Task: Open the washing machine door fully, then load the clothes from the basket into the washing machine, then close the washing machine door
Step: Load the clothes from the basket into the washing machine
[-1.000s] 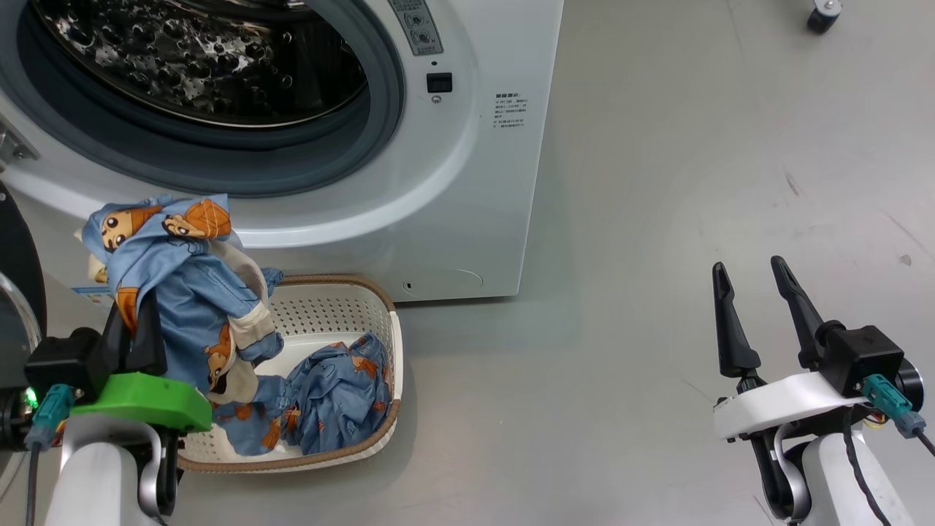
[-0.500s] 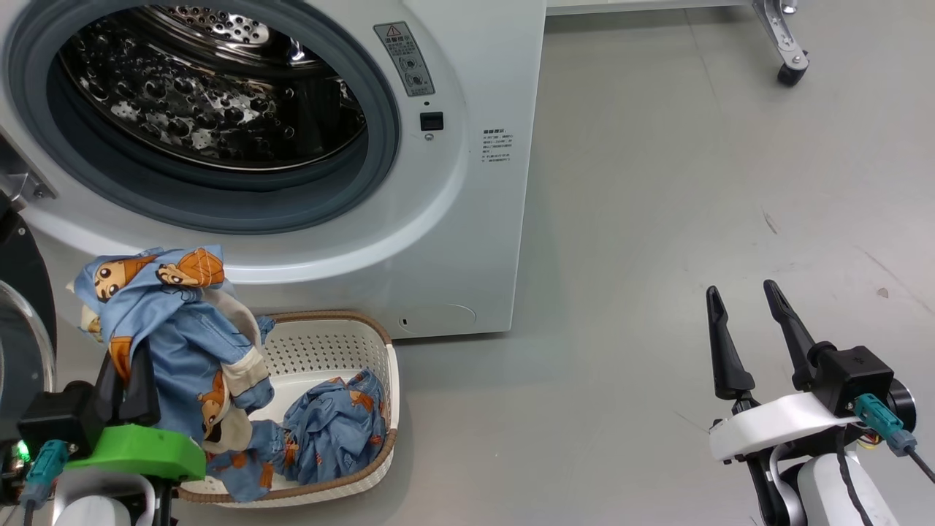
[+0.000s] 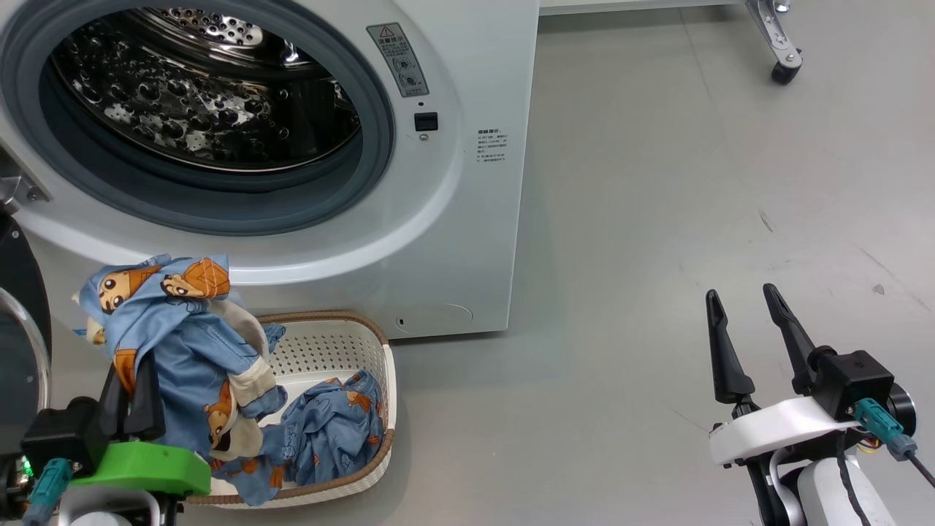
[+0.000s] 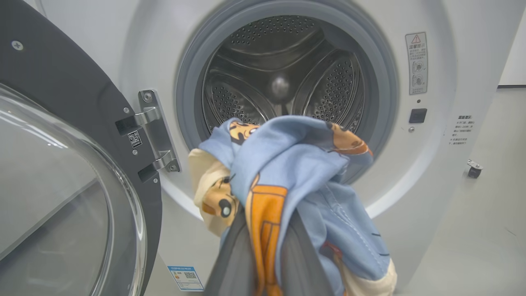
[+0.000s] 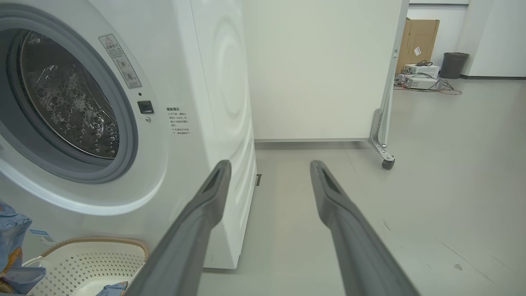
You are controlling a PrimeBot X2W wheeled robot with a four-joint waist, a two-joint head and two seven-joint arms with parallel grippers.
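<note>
Basket (image 3: 321, 351) before washing machine (image 3: 482, 234)

The washing machine's (image 3: 467, 219) round mouth gives straight onto the steel drum (image 3: 197, 109), unblocked. At its left the swung-out washing machine door (image 4: 53, 78), black rim and glass bowl, crowds the left hand (image 3: 133, 380), which is clamped on a blue garment (image 3: 182, 336) just below the mouth. The basket (image 3: 329, 343) sits against the machine's foot. Rightward, grey floor (image 3: 657, 219) lies free around the spread right hand (image 3: 739, 291); a caster (image 3: 781, 71) stands well apart.
</note>
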